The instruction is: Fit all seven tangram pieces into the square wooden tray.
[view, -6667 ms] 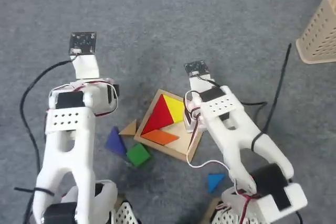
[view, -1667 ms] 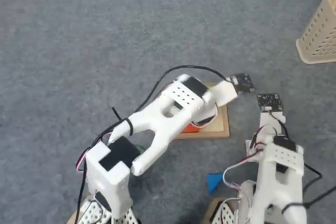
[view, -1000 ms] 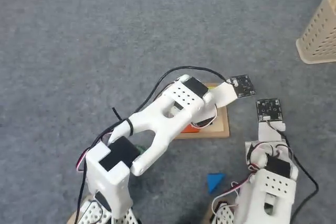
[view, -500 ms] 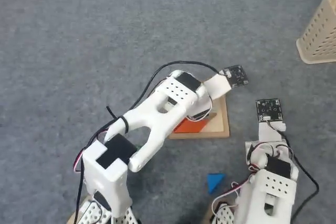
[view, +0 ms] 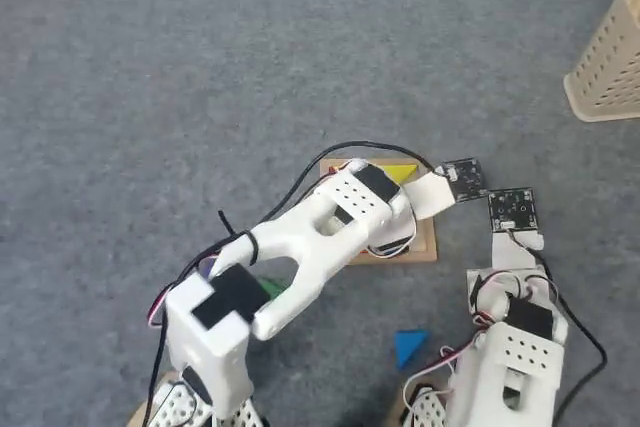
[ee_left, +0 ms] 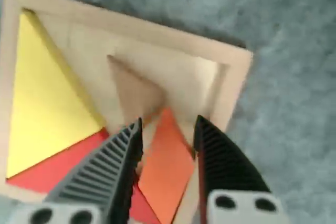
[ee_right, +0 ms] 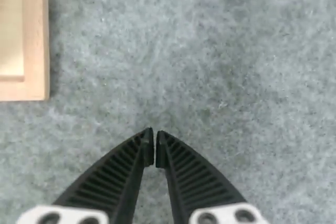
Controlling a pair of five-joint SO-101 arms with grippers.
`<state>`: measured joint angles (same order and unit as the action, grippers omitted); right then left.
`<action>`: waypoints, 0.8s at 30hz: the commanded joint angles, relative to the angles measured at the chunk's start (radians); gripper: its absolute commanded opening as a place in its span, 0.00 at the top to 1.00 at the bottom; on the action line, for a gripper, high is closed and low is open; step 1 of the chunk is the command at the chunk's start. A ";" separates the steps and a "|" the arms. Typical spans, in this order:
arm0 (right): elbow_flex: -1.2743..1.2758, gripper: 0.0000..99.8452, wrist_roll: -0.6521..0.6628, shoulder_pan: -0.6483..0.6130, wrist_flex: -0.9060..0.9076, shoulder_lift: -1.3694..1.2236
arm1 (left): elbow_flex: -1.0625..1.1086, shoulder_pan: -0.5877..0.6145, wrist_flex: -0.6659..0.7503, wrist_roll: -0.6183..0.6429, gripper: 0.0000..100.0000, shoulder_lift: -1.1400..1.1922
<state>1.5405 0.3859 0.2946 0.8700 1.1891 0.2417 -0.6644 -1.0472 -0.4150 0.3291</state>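
Left gripper point(ee_left: 167, 125) above tray point(ee_left: 235, 80), fingers part open, gripping nothing, orange piece point(ee_left: 165, 169) below. Right gripper point(ee_right: 155, 136) closed, empty, over open carpet point(ee_right: 236, 51) at tray's 3 o'clock edge. Blue triangle point(view: 408, 345) loose at 6 o'clock.

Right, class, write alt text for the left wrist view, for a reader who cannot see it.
The left gripper hangs open over the square wooden tray, an orange piece in the tray showing between its fingers. A yellow triangle, a red piece and a plain wood-coloured triangle also lie in the tray, which rests on grey carpet.
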 commanded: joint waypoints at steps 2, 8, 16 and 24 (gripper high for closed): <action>-0.011 0.97 0.012 0.007 0.016 0.021 | -0.067 -0.008 0.012 0.011 0.84 0.028; -0.011 0.97 0.012 0.007 0.016 0.021 | -0.071 -0.008 0.048 0.049 0.84 0.029; -0.011 0.97 0.012 0.007 0.016 0.021 | -0.073 0.011 0.084 0.080 0.84 0.028; -0.011 0.97 0.012 0.007 0.013 0.021 | -0.117 0.049 0.094 0.123 0.81 0.028</action>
<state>1.5405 0.3859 0.2946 0.8700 1.1891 0.1680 -0.6199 -0.9689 -0.3030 0.3751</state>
